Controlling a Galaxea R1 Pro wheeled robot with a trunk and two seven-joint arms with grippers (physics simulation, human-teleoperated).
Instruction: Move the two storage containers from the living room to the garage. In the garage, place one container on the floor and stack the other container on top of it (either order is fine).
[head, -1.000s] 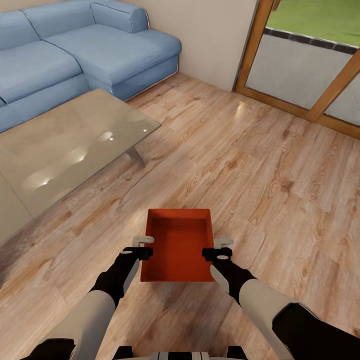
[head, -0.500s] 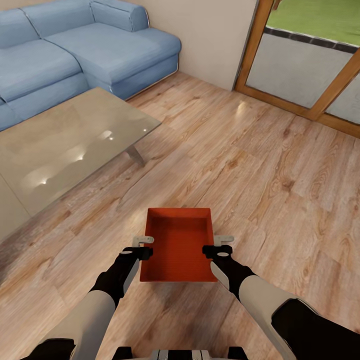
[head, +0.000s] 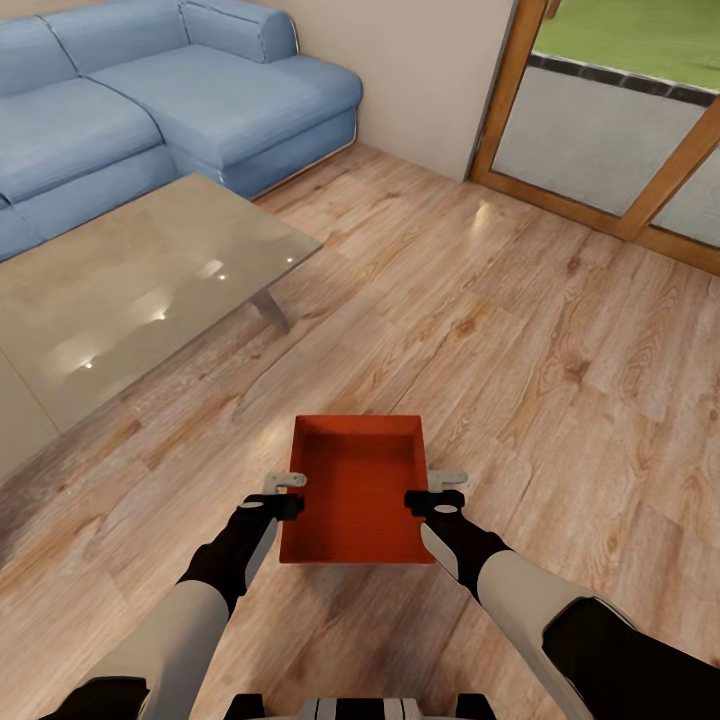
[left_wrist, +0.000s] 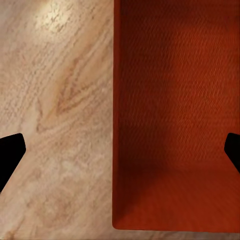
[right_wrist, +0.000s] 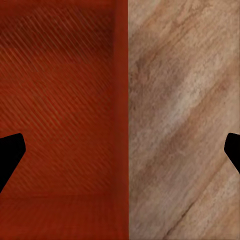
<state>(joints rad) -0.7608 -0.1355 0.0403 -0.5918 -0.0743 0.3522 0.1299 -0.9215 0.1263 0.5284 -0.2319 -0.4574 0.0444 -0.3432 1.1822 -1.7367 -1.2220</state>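
One orange-red open-top storage container (head: 355, 490) lies empty on the light wood plank floor, just in front of me in the head view. My left gripper (head: 287, 494) is open at the container's left long wall. My right gripper (head: 440, 490) is open at its right long wall. In the left wrist view the container (left_wrist: 175, 100) has its wall running between the wide-apart black fingertips (left_wrist: 10, 155) of the left gripper (left_wrist: 120, 152). The right wrist view shows the same for the container (right_wrist: 60, 90) and the right gripper (right_wrist: 120, 152).
A glass-topped coffee table (head: 130, 290) stands to the left, with a blue corner sofa (head: 150, 100) behind it. Wood-framed glass doors (head: 620, 140) fill the far right. Open wood floor (head: 520, 330) stretches ahead and to the right.
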